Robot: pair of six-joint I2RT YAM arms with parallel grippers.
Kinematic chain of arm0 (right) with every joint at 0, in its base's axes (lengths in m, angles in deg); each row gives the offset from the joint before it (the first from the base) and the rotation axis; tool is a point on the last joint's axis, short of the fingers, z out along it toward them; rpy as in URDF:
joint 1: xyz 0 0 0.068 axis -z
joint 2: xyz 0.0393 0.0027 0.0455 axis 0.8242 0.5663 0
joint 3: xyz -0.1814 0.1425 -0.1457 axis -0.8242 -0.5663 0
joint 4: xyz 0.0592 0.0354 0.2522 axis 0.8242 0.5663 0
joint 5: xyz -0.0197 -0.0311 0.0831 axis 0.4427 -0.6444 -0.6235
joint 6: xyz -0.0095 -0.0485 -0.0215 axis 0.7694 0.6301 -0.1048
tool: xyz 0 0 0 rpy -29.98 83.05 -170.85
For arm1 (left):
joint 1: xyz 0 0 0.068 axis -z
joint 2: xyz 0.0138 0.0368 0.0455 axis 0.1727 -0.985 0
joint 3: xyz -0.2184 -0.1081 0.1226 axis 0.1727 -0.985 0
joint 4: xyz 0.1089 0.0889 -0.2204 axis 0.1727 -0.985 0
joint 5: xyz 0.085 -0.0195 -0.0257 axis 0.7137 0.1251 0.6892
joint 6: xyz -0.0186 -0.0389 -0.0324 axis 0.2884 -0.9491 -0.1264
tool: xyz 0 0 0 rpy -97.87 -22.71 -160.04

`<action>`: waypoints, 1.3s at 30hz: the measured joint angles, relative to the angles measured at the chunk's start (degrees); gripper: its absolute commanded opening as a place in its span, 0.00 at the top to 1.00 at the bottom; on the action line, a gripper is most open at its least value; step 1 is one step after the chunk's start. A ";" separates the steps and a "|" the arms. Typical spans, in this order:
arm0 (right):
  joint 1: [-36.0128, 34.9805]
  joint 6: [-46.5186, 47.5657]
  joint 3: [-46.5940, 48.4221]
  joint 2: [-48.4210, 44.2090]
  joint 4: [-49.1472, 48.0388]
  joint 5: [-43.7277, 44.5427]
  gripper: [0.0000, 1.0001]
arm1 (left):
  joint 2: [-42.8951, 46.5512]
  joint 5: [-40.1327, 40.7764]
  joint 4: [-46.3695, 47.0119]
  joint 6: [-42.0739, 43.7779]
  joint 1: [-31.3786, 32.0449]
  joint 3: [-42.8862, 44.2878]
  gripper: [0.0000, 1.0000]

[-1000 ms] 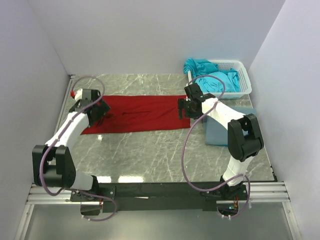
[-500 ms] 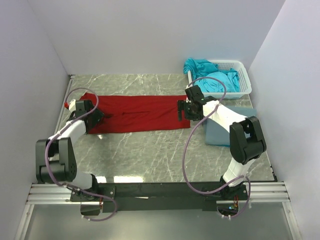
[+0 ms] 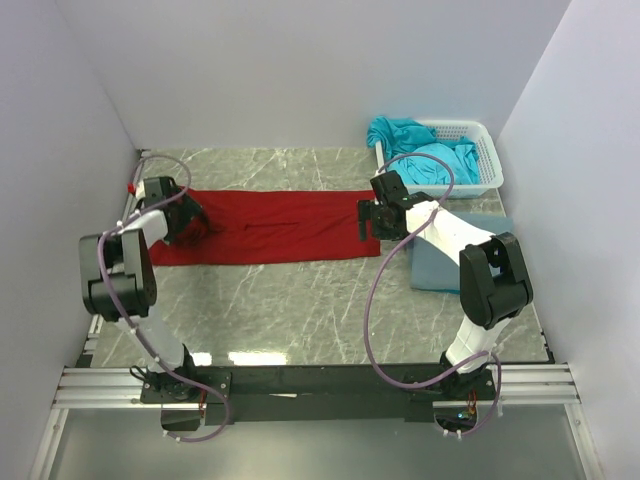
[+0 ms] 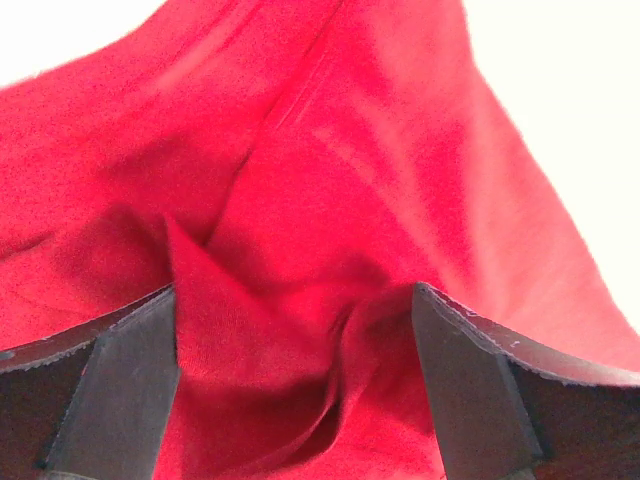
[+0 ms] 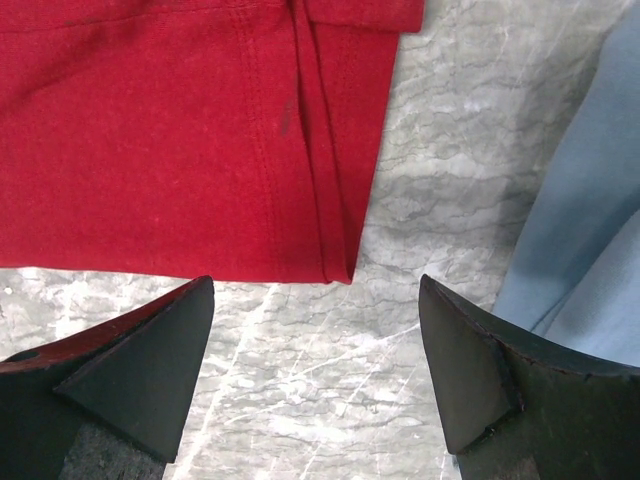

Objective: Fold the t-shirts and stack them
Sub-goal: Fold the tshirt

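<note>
Dark red t-shirt [image 3: 270, 228] lies as long flat strip across marble table [image 3: 300, 300]. We note left gripper [image 4: 293, 300] at its left end, jaws apart, cloth bunched between them. Right gripper [image 5: 315, 285] over shirt's right hem, jaws apart. Grey-blue t-shirt [image 3: 435, 268] just beside; turquoise t-shirts [image 3: 430, 160] in white basket [image 3: 487, 150].
</note>
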 measured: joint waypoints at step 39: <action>-0.02 0.22 -0.79 -2.25 0.00 1.84 0.10 | 10.23 -10.73 0.13 -6.78 -3.96 -9.42 0.11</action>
